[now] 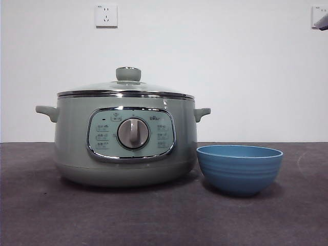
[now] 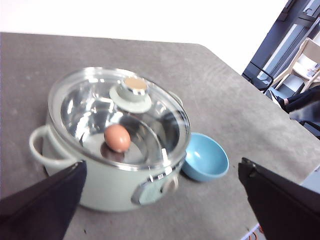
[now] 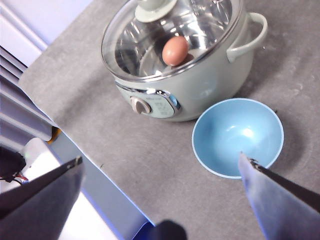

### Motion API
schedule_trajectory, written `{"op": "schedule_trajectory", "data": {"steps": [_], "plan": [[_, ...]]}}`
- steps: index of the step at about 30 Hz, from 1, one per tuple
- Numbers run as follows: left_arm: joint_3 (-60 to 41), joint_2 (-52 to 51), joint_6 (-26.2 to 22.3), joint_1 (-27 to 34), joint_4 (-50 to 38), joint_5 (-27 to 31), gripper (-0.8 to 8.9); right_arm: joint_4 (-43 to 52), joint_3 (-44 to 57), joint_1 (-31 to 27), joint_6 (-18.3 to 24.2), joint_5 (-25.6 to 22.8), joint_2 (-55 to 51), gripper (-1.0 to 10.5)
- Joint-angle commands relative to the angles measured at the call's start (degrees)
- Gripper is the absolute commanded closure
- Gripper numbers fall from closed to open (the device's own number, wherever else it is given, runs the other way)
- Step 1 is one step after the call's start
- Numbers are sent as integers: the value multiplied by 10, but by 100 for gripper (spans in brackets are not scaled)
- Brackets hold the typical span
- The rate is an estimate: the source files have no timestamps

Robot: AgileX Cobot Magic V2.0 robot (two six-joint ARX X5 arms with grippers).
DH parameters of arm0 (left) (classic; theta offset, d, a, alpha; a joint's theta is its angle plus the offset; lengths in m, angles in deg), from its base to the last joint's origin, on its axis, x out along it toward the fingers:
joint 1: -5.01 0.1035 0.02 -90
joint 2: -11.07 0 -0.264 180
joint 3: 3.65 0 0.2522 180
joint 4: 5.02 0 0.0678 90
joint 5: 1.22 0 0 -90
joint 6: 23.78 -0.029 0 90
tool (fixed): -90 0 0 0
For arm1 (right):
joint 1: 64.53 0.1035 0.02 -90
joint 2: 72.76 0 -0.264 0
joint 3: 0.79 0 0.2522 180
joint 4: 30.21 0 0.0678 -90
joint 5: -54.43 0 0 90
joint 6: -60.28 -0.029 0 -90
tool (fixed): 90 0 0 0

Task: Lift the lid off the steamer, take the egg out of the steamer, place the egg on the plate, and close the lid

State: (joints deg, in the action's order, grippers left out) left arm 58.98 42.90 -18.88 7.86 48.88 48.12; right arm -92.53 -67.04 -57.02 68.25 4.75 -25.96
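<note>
Front view showed a pale green steamer [image 1: 125, 141] sitting on a grey table [image 1: 154, 215], its glass lid [image 1: 127, 86] in place, with a small blue plate [image 1: 239, 168], shaped like a bowl, standing just beside it; a white wall socket [image 1: 106, 15] hung behind. Both wrist views looked down through the lid at a brown egg [image 2: 117, 138] lying inside the pot; the left gripper [image 2: 160, 200] and right gripper [image 3: 160, 195] each hung above the table, jaws spread wide, grasping nothing.

The lid [image 1: 126, 87] sits on the steamer [image 1: 124, 141]. The egg [image 2: 117, 138] lies inside the steamer. In the front view, the plate [image 1: 239, 168] stands just right of the steamer on the table [image 1: 154, 220].
</note>
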Motion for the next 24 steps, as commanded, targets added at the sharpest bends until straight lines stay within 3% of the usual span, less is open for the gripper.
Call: {"op": "schedule_trajectory", "data": {"steps": [1, 8, 13, 24], "plan": [[23, 36, -8, -9, -24, 1, 297, 3, -2, 1, -5, 1, 0, 348], [107, 151, -36, -63, -57, 33, 297, 5, -2, 1, -6, 1, 0, 348], [166, 244, -68, -125, -70, 99, 297, 5, -2, 1, -6, 0, 0, 348], [197, 410, -83, -228, -203, 223, 297, 5, -2, 1, -6, 0, 0, 348]]}}
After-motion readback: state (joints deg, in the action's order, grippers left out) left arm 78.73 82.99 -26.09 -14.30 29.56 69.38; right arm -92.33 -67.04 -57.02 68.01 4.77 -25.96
